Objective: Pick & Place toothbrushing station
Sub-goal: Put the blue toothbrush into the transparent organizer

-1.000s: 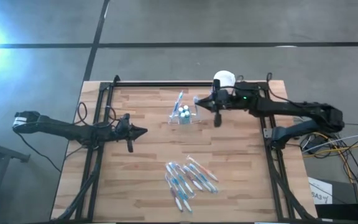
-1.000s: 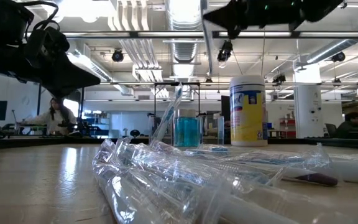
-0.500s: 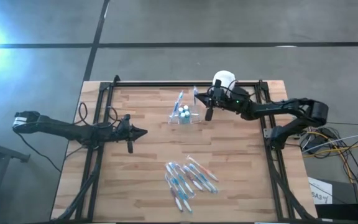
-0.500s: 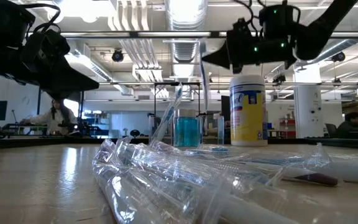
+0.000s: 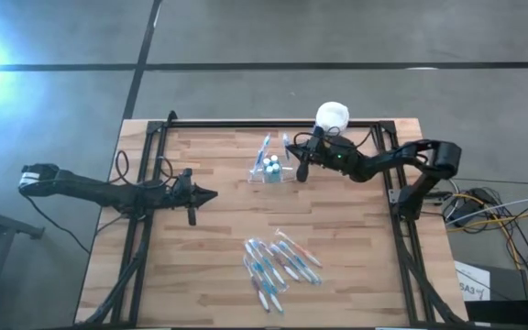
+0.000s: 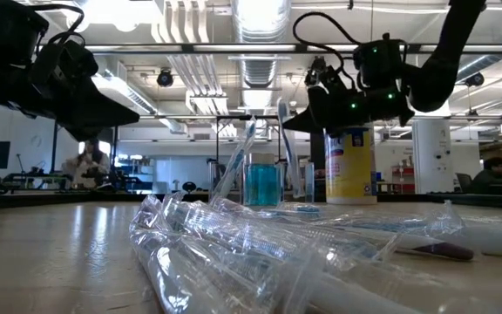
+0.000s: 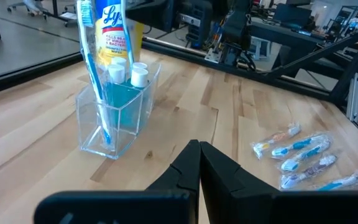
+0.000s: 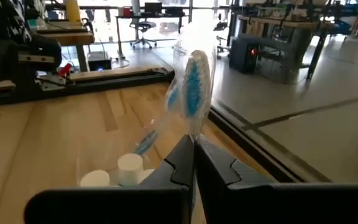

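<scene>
The see-through cup (image 5: 270, 169) stands on the wooden table at the far middle. A blue-white toothbrush (image 7: 95, 68) leans in it beside white-capped tubes (image 7: 133, 71). My right gripper (image 5: 293, 154) hovers level at the cup's right side, shut on another blue-white toothbrush (image 8: 194, 81) that stands upright. Its lower end reaches down by the cup's right wall (image 6: 288, 179); whether it is inside, I cannot tell. My left gripper (image 5: 213, 194) waits shut at the table's left, touching nothing. My right gripper pinches the toothbrush's handle just below the brush head (image 8: 191, 127) between its two fingers. The fingers come level from the table's right and lie across the handle. The toothbrush stands upright with its head (image 6: 283, 109) above the fingers, the rest hanging below them.
A yellow canister with a white lid (image 5: 331, 116) stands just behind my right gripper at the far edge. A pile of wrapped toothbrushes (image 5: 280, 264) lies near the table's front middle. Black frame rails (image 5: 246, 126) run along the table's far, left and right sides.
My right gripper has come down from high above the table to just above cup height and moved back toward the far edge, tipping to level. The toothbrush has stayed upright in its shut fingers.
</scene>
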{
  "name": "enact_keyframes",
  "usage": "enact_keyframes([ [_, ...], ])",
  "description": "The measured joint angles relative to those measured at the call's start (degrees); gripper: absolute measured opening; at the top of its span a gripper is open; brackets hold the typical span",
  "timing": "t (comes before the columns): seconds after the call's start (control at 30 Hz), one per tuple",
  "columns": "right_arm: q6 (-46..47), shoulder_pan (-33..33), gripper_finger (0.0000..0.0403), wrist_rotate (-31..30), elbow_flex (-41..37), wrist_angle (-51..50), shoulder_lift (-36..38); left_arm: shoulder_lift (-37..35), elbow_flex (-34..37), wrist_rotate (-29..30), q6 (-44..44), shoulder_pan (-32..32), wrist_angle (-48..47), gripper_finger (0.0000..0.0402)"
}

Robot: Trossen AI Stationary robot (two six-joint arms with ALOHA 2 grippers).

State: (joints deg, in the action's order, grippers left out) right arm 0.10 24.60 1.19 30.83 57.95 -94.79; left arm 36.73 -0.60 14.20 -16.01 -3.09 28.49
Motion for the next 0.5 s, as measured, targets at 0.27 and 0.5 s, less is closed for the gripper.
enact_keyframes([
  [0.27, -0.06, 0.0, 0.0008, 0.13, 0.0, -0.12, -1.94, 0.0, 0.0, 0.01, 0.04, 0.0, -0.01, 0.001],
  [0.5, 0.53, -0.11, 0.001, 5.13, 0.07, -2.2, -0.26, 0.02, 0.0, 0.02, 0.0, 0.02, -0.11, 0.001],
])
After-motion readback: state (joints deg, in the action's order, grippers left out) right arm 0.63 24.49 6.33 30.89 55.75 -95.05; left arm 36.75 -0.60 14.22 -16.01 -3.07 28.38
